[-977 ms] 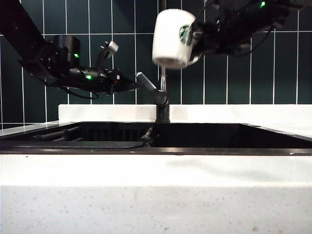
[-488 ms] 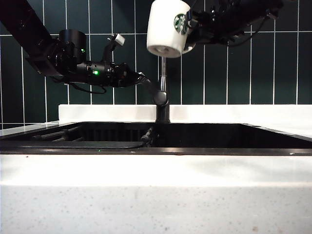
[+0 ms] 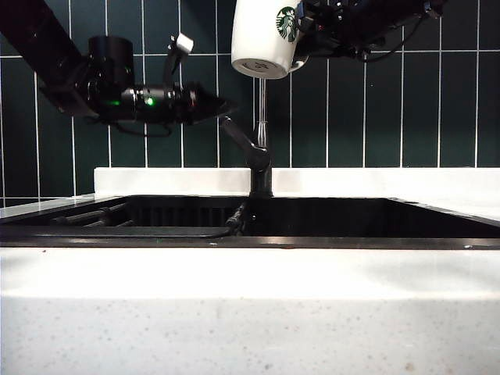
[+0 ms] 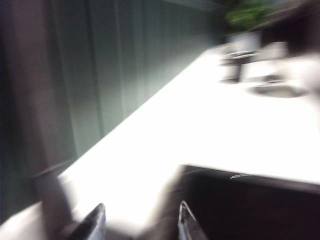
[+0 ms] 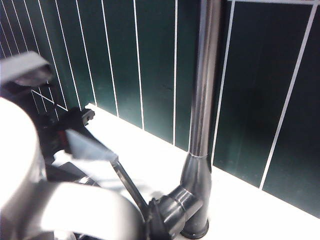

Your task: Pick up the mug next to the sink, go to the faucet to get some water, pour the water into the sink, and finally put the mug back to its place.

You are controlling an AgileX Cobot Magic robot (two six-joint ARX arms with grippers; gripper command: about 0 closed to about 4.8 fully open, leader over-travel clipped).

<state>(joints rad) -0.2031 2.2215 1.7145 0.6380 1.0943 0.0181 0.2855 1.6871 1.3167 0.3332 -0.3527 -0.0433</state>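
The right gripper, clamped on the handle, holds the mug high over the sink, beside the faucet. The left gripper, jaws partly open and empty, sits at the faucet's lever. Mug contents cannot be seen.

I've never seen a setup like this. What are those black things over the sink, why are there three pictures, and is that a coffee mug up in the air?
They are two robot arms, each ending in a two-finger claw. One picture looks at the sink from the front; the other two come from cameras on the arms' wrists. Yes: the right claw, high up, is shut on the handle of a white mug, held by the faucet pipe. The left claw is open and empty, right at the faucet's lever. Its own camera picture is blurred; only its fingers show.
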